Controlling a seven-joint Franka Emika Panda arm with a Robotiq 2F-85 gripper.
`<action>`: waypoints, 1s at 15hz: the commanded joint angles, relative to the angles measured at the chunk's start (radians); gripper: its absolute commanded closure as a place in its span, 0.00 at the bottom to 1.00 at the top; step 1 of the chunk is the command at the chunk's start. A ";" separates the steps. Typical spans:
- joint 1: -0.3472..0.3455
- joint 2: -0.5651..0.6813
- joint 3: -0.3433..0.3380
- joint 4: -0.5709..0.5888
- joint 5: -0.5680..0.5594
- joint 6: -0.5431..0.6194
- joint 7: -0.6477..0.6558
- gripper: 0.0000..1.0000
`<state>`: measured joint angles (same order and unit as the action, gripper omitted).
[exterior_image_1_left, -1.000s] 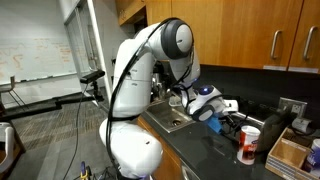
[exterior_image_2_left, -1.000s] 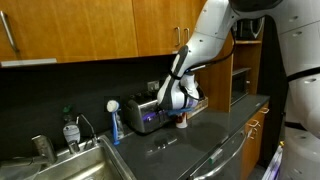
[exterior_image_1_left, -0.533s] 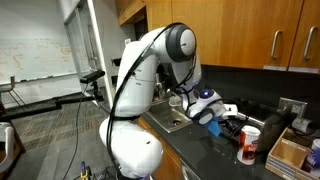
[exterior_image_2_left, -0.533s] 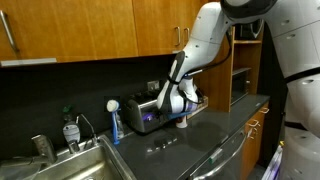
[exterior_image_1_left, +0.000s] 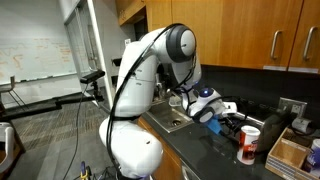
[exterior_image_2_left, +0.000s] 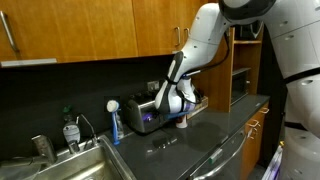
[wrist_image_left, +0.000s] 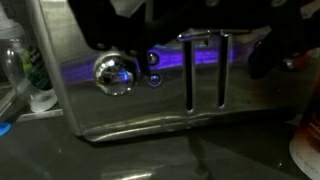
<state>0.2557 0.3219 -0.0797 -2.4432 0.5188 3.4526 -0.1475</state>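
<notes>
A silver toaster (wrist_image_left: 130, 100) fills the wrist view, with a round knob (wrist_image_left: 113, 72), purple light along its side and a lever (wrist_image_left: 205, 40) over two vertical slots. My gripper (wrist_image_left: 190, 45) comes in from the top. Its dark fingers (wrist_image_left: 110, 35) stand apart on either side of the lever, open and holding nothing. In both exterior views my gripper (exterior_image_2_left: 180, 100) (exterior_image_1_left: 212, 106) hangs close against the toaster (exterior_image_2_left: 143, 115) on the dark counter. A small red and white can (exterior_image_2_left: 182, 122) stands just below it.
A steel sink (exterior_image_2_left: 75, 165) with a tap and a bottle (exterior_image_2_left: 70, 130) lies along the counter. A blue brush (exterior_image_2_left: 114, 125) stands beside the toaster. The red and white can (exterior_image_1_left: 250, 145) and a cardboard box (exterior_image_1_left: 290, 150) sit on the counter. Wooden cabinets hang above.
My arm's upper links shifted a little a second ago. The gripper has stayed at the toaster, with no visible change in the last half second.
</notes>
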 joint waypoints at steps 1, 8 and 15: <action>-0.021 0.002 0.027 0.019 -0.046 0.000 0.037 0.00; -0.041 0.008 0.010 0.019 -0.086 0.007 0.032 0.00; -0.032 0.020 -0.023 0.031 -0.093 0.010 0.008 0.00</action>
<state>0.2309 0.3221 -0.0712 -2.4443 0.4520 3.4517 -0.1344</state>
